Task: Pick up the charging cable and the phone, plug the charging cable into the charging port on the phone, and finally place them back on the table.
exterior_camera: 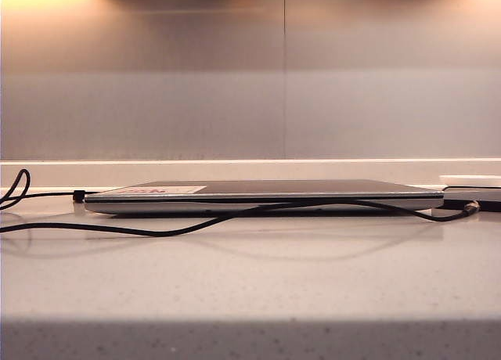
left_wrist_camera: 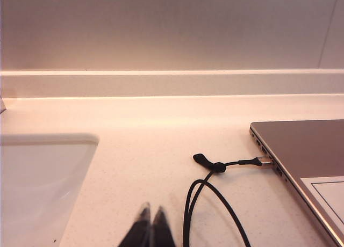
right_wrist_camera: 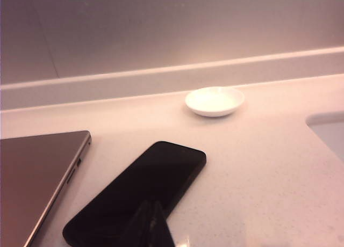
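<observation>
**Both claws shut or nearly shut, holding nothing; cable & phone on the table**

Landmark = the closed silver laptop (exterior_camera: 262, 196), lying flat on the table (exterior_camera: 250, 289).

Left gripper (left_wrist_camera: 151, 213): fingertips almost together, a slight gap btwn them, nothing pinched. It hangs over bare table off the laptop's left end, close beside the charging cable (left_wrist_camera: 207, 196) but not touching it as far as the left wrist view shows. Beyond it, further from the laptop, a white basin-like recess (left_wrist_camera: 40, 177) in the counter.

Right gripper (right_wrist_camera: 153, 215): tips pressed together, empty. It sits over the near end of the phone (right_wrist_camera: 141, 190), off the laptop's right end; whether it touches the screen can't be told from the right wrist view.

Charging cable: runs from a loop at the laptop's left end, w/ a strap tab there and a plug reaching the laptop's side ports, then trails along the table in front of the laptop to its right end. There its far tip (exterior_camera: 470, 208) lies against the phone's edge; whether it's seated in the port can't be told.

Phone: flat, screen up, dark, just beside the laptop's right end, angled to it.

Small white dish (right_wrist_camera: 214, 101) on the table behind the phone, near the back wall, well apart from the laptop.
</observation>
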Motion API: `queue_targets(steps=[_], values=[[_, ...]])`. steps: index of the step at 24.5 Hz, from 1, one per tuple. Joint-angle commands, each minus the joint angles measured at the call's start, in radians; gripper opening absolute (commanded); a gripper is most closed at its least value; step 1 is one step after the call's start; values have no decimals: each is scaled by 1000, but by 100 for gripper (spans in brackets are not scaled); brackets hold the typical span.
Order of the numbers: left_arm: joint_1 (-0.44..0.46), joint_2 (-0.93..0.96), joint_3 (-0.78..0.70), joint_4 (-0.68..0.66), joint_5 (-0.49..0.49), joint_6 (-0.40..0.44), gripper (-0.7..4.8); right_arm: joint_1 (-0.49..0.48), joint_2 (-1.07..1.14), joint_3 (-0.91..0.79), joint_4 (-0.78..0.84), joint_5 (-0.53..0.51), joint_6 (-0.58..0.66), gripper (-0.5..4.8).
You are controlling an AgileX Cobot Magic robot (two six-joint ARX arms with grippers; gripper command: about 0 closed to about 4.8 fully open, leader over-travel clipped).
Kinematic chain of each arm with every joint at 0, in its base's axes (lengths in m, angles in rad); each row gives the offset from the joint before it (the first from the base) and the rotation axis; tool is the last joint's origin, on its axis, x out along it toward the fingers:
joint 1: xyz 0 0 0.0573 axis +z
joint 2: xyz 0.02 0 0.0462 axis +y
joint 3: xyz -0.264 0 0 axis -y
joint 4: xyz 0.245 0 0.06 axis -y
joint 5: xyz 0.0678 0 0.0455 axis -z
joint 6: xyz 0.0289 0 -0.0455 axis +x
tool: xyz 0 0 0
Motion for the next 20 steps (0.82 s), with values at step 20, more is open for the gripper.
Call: queue_targets(steps=[20], values=[[-1, 1, 4, 13, 3, -7, -5, -12, -54, -64, 57, -24, -2, 0]])
